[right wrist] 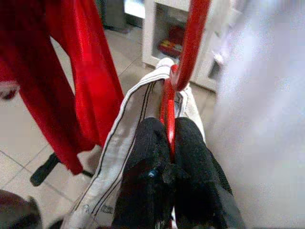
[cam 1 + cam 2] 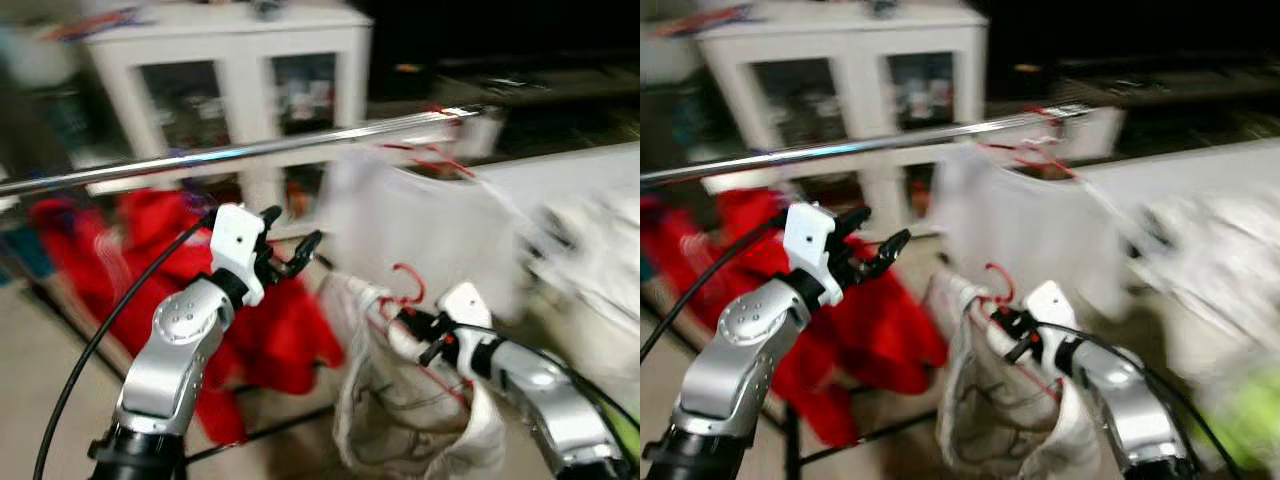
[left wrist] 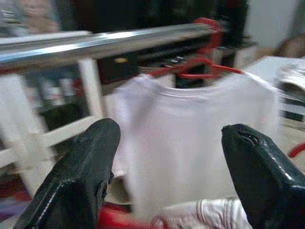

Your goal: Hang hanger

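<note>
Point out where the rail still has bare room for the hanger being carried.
Bare stretch of rail lies between the red garment and the hung white shirt. The right pincer holds the red hanger; left pincer is open below it.

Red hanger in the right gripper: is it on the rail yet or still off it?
Off. The red hanger, carrying a white garment, is pinched in the right gripper well below the metal rail; its hook is free.

A cabinet (image 2: pixel 230 90) stands behind the rail (image 2: pixel 240 152), garments (image 2: pixel 420 230) hanging from the rail.
</note>
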Controlling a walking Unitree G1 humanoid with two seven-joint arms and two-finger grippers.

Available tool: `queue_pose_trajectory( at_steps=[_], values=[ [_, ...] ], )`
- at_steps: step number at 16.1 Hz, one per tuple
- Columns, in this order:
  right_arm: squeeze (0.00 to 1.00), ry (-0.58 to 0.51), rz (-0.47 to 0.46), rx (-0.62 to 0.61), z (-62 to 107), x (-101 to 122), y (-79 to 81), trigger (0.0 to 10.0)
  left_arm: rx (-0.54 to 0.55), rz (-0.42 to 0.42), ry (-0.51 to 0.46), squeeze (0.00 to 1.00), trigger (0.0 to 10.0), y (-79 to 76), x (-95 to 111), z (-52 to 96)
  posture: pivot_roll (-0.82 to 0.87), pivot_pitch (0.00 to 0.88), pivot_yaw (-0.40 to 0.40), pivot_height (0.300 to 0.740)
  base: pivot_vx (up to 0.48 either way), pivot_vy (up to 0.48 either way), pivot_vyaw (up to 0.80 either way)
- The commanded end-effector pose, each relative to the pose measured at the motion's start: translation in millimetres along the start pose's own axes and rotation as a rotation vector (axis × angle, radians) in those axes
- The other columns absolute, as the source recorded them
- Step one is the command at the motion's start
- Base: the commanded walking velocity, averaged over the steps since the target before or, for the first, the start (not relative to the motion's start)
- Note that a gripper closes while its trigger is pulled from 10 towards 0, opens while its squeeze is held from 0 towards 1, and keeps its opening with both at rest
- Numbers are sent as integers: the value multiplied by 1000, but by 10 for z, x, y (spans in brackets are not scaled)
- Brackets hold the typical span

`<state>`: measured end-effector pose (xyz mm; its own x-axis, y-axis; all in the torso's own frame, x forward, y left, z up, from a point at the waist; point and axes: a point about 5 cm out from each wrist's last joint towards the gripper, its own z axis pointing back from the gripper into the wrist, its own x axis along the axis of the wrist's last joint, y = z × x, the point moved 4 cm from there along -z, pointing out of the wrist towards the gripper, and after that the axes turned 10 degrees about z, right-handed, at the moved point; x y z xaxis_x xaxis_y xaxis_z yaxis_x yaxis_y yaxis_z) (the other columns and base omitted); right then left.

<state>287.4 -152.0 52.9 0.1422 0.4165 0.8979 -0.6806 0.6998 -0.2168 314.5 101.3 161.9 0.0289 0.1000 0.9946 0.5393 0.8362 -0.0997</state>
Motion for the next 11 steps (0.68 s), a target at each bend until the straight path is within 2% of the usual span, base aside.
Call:
queue_pose_trajectory(
  at_steps=[1, 3, 5, 8, 11],
  values=[
    [0, -113, 54, -48, -65, 362, -101, 10000, 25, 9, 12, 0, 10000, 52, 1, 49, -61, 0, 29, 740, 0, 0, 0],
    [0, -141, 62, -98, -72, 495, -203, 10000, 4, -4, 17, 0, 10000, 17, 26, 68, -60, 0, 29, 740, 0, 0, 0],
    [0, -187, 65, -203, -69, 724, -429, 10000, -63, 6, 7, 0, 10000, -73, 92, 103, -57, 0, 26, 740, 0, 0, 0],
    [0, -233, 38, -269, -77, 924, -602, 10000, -117, 9, 60, 0, 10000, -153, 23, 150, -51, 0, 18, 740, 0, 0, 0],
    [0, -243, 28, -303, -191, 1110, -761, 10000, -77, -9, 108, 0, 10000, -103, -45, 127, -58, 0, 23, 740, 0, 0, 0]
  ],
)
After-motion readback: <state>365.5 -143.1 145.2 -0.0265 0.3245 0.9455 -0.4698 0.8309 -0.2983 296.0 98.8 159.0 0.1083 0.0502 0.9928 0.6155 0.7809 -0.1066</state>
